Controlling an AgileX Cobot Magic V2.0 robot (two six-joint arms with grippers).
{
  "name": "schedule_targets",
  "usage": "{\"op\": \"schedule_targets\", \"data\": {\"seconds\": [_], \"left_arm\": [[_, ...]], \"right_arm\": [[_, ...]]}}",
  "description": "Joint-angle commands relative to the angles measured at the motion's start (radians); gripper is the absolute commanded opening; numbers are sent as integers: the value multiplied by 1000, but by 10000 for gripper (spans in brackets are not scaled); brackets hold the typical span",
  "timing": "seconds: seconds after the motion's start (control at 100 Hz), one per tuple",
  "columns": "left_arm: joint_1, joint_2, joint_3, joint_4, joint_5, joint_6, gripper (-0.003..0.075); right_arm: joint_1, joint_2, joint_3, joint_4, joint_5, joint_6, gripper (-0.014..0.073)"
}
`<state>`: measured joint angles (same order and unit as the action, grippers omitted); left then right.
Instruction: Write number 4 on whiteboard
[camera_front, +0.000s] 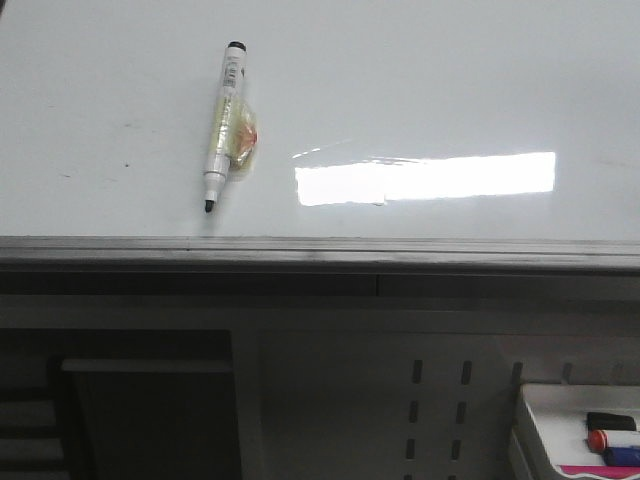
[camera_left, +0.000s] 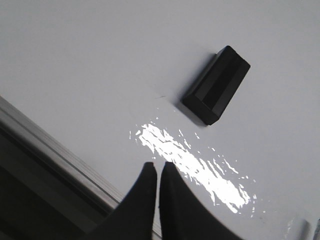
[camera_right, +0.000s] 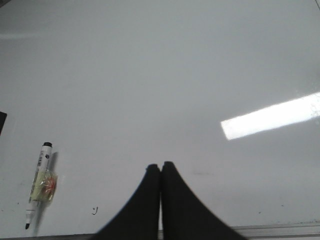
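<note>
Both tools (camera_left: 158, 172) (camera_right: 160, 172) closed above whiteboard (camera_front: 420, 90)

Closed right gripper (camera_right: 160, 170) over whiteboard (camera_right: 165, 85); uncapped marker (camera_right: 39, 185) lies apart

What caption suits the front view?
Uncapped marker lies on the blank whiteboard; no number 4 written yet.

Glossy white whiteboard (camera_front: 420, 90), unmarked
</note>
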<state>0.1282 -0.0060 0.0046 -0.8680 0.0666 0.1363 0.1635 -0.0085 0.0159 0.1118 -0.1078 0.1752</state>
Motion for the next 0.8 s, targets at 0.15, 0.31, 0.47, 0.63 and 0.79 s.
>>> {"op": "schedule_targets", "data": {"seconds": [0.15, 0.31, 0.47, 0.63, 0.79], "left_arm": [[-1, -7, -91, -68, 267, 184, -20], [-1, 77, -217, -87, 339, 347, -2], [-1, 251, -377, -113, 465, 555, 226], [-94, 412, -460, -122, 492, 680, 333], [-239, 585, -488, -115, 436, 741, 333]], "right_arm": [[-5, 18, -107, 18, 133, -1, -50], [-5, 111, -248, -43, 251, -3, -49], [-5, 251, -379, -134, 365, -3, 24], [-5, 362, -453, -145, 379, -3, 237], [19, 401, -477, -145, 384, -3, 343]]}}
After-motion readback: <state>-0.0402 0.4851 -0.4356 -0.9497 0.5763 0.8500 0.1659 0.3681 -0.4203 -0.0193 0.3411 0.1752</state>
